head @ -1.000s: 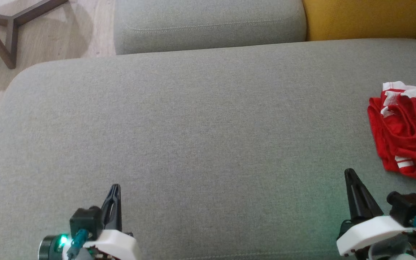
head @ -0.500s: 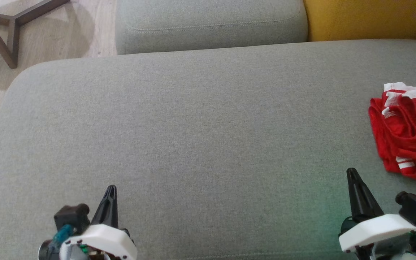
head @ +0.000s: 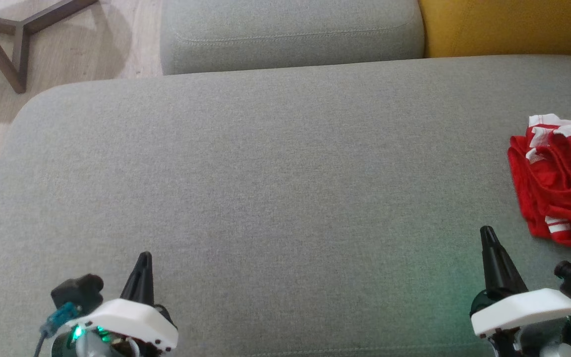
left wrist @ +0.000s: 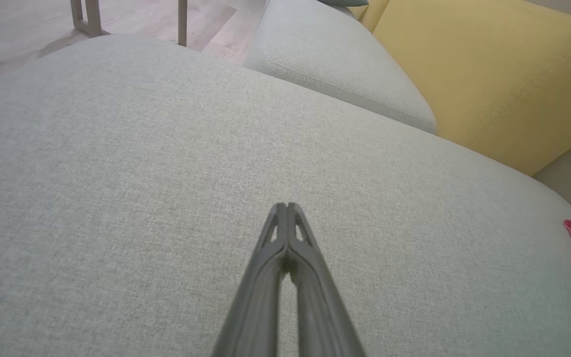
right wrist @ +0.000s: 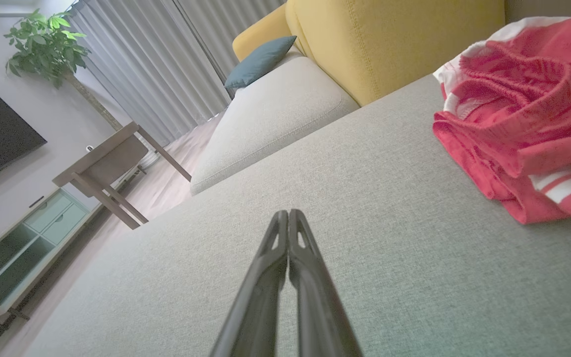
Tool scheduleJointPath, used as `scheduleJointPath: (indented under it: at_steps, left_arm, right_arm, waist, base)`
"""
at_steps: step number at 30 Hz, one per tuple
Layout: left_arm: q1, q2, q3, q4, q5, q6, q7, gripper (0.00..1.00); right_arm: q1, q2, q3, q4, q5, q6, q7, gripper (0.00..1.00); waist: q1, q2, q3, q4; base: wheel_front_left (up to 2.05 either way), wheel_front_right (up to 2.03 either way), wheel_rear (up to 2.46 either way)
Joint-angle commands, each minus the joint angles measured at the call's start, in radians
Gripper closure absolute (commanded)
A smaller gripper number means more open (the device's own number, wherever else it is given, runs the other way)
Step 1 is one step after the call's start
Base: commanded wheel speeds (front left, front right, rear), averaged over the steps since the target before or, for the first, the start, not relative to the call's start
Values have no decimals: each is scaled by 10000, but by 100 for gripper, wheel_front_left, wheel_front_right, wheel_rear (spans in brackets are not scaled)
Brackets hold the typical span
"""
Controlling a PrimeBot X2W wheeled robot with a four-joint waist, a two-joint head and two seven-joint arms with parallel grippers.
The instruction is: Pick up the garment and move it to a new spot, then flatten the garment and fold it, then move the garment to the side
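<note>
Long tapered black fingers (head: 139,285) on left gripper (head: 143,258) and right gripper (head: 486,232), white wrist shells (head: 127,317) edged with small dark screws (head: 160,341), black camera blocks (head: 75,290) alongside, teal cable connectors (head: 60,315), green light (head: 76,333) glowing at the left wrist

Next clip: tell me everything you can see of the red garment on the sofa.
The red garment is thin, soft-looking fabric with white trim and white stripes near a hem. It lies folded in a compact, layered bundle, somewhat rumpled, at the right edge of the head view, partly cut off there. It rests on the grey seat cushion; the right gripper, shut, is apart from it.
</note>
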Motion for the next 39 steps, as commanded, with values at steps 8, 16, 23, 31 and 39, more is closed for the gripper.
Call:
scheduleJointPath:
  at_steps: [8, 16, 23, 31, 39]
  left_arm:
    - [-626, -22, 542, -204, -1152, -322, 212, 100]
    - [-711, -103, 815, -139, -2059, -565, 379, 100]
    - [-789, -178, 1060, -76, -2851, -778, 530, 100]
    - [-879, -268, 1346, -3, -3751, -1022, 707, 100]
    - [-970, -362, 1637, 73, -4647, -1265, 889, 100]
  right_arm:
    - [-592, -207, -34, -105, 1231, 22, 33, 100]
    - [-735, -231, -72, 56, 2180, 26, 63, 100]
    - [-862, -248, -110, 199, 3008, 30, 95, 100]
    - [-1006, -263, -160, 363, 3949, 34, 135, 100]
    - [-1152, -274, -216, 527, 4886, 38, 181, 100]
  waist:
    - [0, -1, -3, 26]
    - [0, -1, -6, 48]
    - [0, -1, -9, 68]
    - [0, -1, -13, 91]
    - [0, -1, -16, 114]
  base:
    - [0, 0, 0]
    - [0, 0, 0]
    - [0, 0, 0]
    - [0, 0, 0]
    - [0, 0, 0]
